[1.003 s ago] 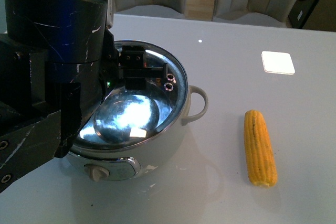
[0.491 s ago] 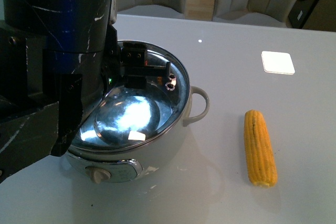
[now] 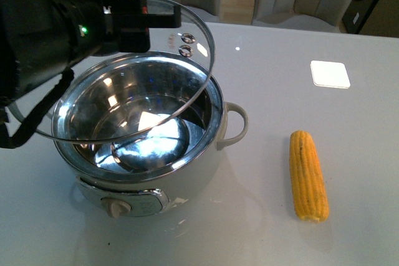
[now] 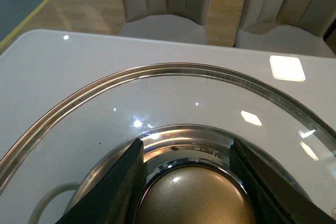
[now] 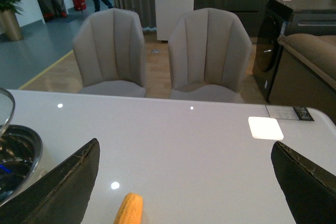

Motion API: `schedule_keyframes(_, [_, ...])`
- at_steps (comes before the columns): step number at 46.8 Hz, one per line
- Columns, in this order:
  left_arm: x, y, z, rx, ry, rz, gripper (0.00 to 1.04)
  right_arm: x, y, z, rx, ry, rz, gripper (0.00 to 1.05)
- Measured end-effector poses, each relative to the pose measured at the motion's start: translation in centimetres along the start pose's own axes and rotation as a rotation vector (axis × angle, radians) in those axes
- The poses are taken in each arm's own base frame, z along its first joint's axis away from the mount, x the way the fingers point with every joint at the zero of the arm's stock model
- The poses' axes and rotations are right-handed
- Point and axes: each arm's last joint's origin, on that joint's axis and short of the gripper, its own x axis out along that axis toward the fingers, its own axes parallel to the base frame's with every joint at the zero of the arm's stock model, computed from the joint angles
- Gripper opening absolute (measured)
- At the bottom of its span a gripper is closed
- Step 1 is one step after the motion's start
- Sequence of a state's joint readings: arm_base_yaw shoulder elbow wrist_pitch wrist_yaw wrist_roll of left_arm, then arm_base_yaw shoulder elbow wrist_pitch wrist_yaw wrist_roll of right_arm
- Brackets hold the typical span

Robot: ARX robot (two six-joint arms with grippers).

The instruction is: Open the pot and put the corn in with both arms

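The cream-white pot (image 3: pixel 193 179) stands at the table's front left, its steel bowl open and empty. My left gripper (image 3: pixel 128 14) is shut on the gold knob (image 4: pixel 194 198) of the glass lid (image 3: pixel 211 54) and holds it tilted above the pot's far left side. In the left wrist view its fingers (image 4: pixel 113 192) flank the knob. The corn (image 3: pixel 308 175) lies on the table to the right of the pot, apart from it. My right gripper (image 5: pixel 184 182) is open and empty, above the table, with the corn's tip (image 5: pixel 129 209) just ahead of it. The right gripper is out of the front view.
A white square of reflected light shows at the table's back right, also in the right wrist view (image 5: pixel 265 128). Two beige chairs (image 5: pixel 210 51) stand behind the far table edge. The pot's rim (image 5: pixel 18 156) shows to the side of the corn.
My left gripper has lifted the glass lid off the pot, up and toward the back left. The bowl now shows open. The corn has not moved.
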State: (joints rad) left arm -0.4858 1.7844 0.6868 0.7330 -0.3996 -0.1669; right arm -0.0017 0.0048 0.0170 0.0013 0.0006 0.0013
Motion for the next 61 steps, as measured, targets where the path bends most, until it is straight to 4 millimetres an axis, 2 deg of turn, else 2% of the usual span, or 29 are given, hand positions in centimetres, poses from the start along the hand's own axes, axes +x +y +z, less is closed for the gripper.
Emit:
schedule_keyframes(9, [-1.0,3.3,0.7,-0.009,-0.032,0.062,0.43,0.0,0.0,0.0,0.0,0.0,0.0,0.96])
schedule_keyframes(22, [-2.8,11.3,-0.4,-0.045,-0.041,0.203,0.43,0.0,0.0,0.0,0.0,0.0,0.0,0.96])
schedule_keyframes(26, [-3.3,14.4,-1.0,-0.057,-0.048,0.258,0.43,0.0,0.0,0.0,0.0,0.0,0.0,0.96])
schedule_keyframes(34, [-3.4,18.3,-2.1,-0.069,-0.062,0.345,0.43,0.0,0.0,0.0,0.0,0.0,0.0,0.96])
schedule_keyframes(39, [-2.9,20.8,-4.2,-0.085,-0.036,0.397,0.43,0.0,0.0,0.0,0.0,0.0,0.0,0.96])
schedule_keyframes(49, [-1.0,23.3,-8.2,-0.115,0.02,0.44,0.43,0.0,0.0,0.0,0.0,0.0,0.0,0.96])
schedule_keyframes(61, [2.2,24.4,-11.4,-0.12,0.047,0.431,0.43,0.0,0.0,0.0,0.0,0.0,0.0,0.96])
